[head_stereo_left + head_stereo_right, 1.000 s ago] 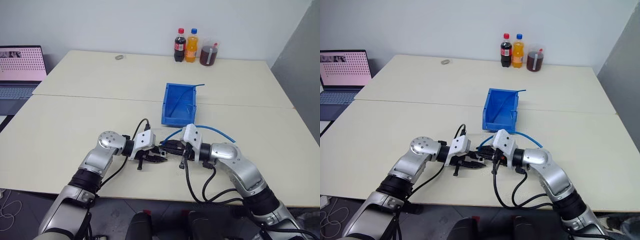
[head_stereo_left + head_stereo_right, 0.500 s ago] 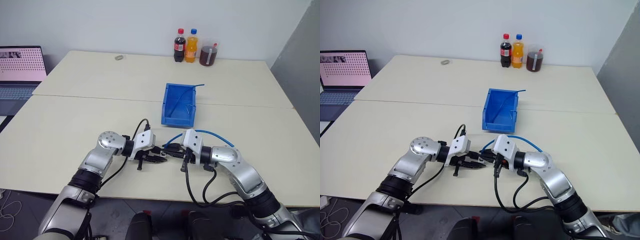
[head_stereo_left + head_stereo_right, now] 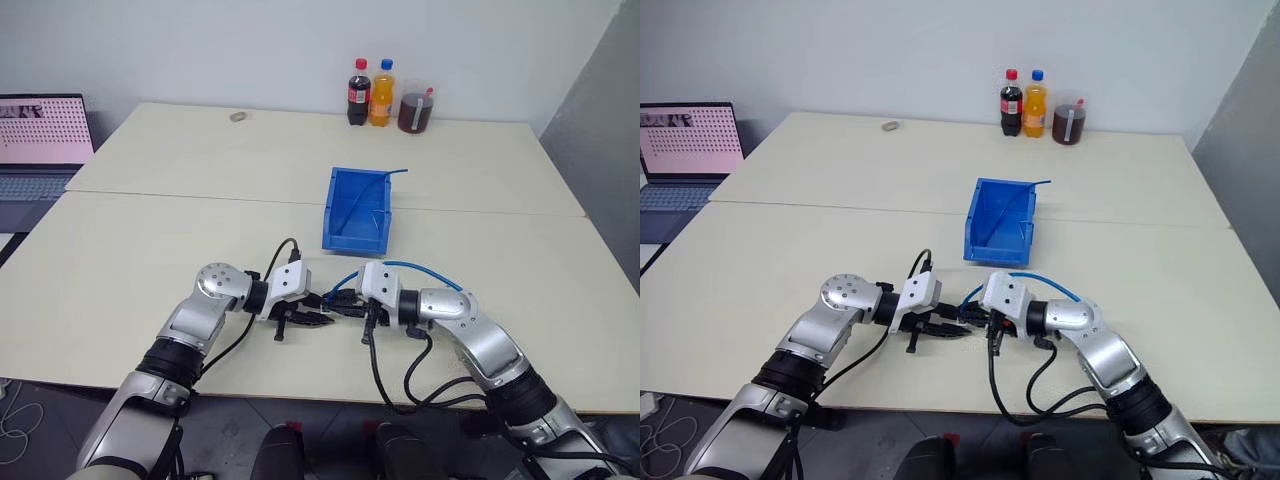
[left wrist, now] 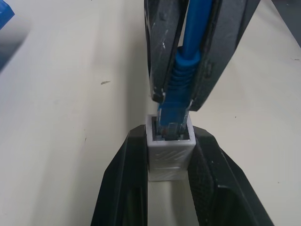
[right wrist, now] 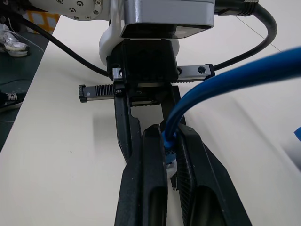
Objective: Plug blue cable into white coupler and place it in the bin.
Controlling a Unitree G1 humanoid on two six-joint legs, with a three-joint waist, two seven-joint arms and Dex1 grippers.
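At lower centre, the white coupler [image 4: 169, 155] was clamped in the left gripper [image 3: 312, 319] and the blue cable [image 4: 190, 56] in the right gripper [image 3: 338, 302], plug at the socket, over the pale desk [image 3: 200, 160]. The bin [image 3: 358, 209] stood beyond; bottles [image 3: 370, 91] upper centre, a laptop [image 3: 40, 140] at left.

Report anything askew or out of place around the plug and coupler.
Nothing stands out. The blue cable, held in the right pincer, meets the socket of the white coupler squarely; the left pincer holds the coupler. The bin stands upright.
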